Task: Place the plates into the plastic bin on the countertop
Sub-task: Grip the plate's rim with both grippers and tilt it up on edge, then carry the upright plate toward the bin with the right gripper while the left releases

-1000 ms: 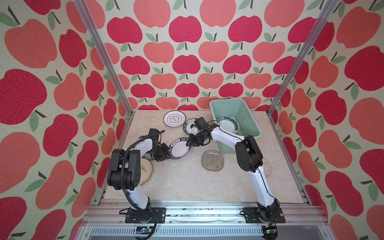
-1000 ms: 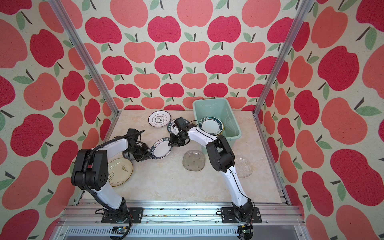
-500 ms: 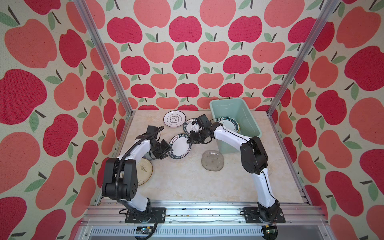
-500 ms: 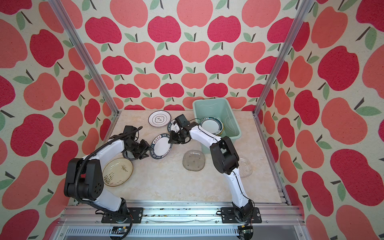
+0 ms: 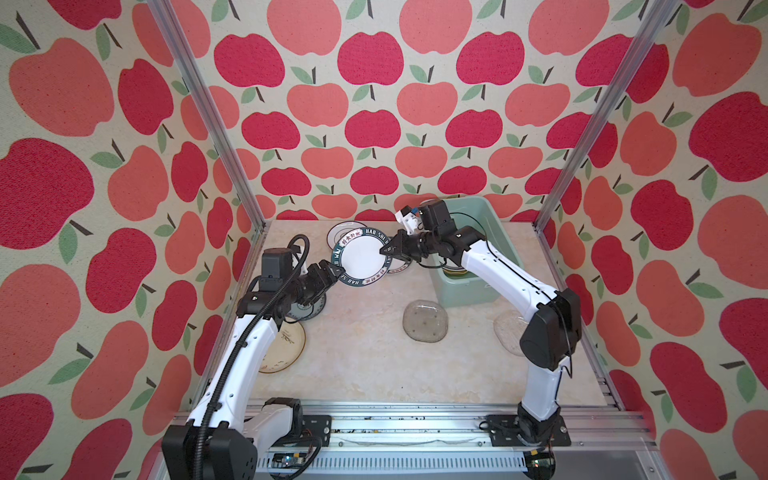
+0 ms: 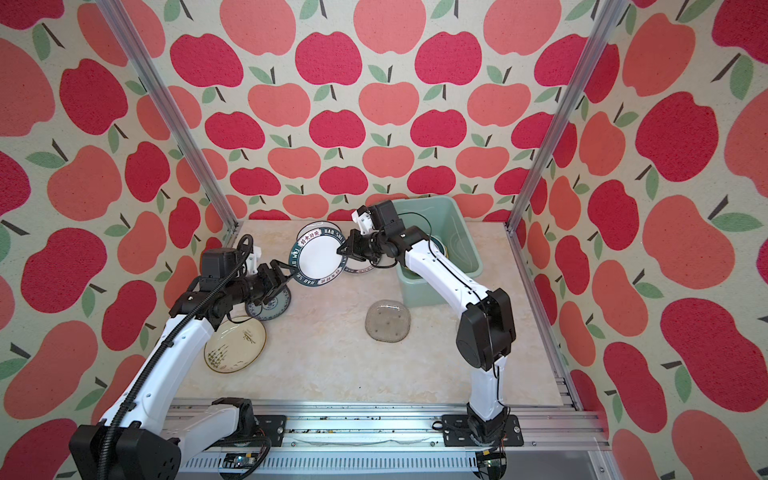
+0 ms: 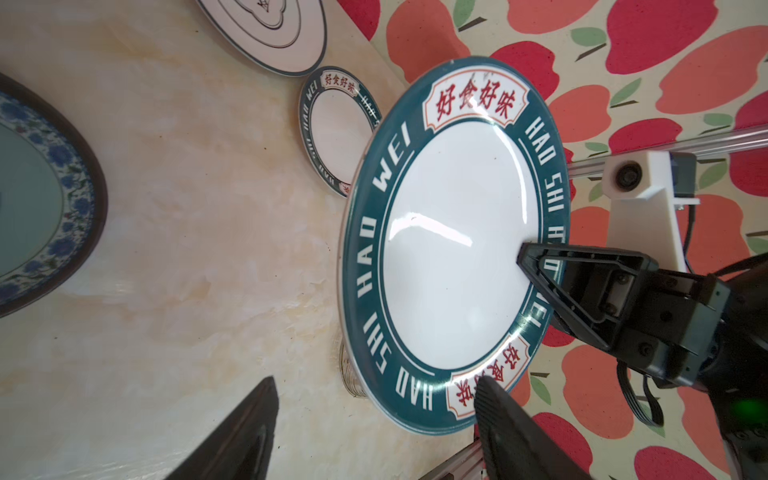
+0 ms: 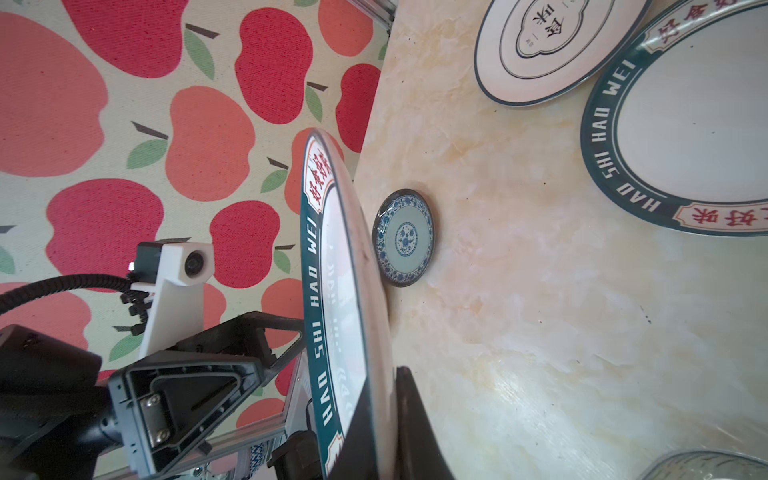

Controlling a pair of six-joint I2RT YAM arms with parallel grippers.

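A white plate with a dark teal lettered rim hangs tilted above the countertop. My right gripper is shut on its far rim. My left gripper stands open at the opposite rim, with its jaws wide apart. The mint-green plastic bin sits at the back right, behind the right arm, and holds a dark-rimmed plate.
On the countertop lie a second lettered plate, a white emblem plate, a blue-patterned plate, a cream plate and a clear glass plate. Another glass plate lies by the right arm.
The lettered plate has risen off the countertop. My left gripper has opened and let go of it. My right gripper has closed fully on its rim.
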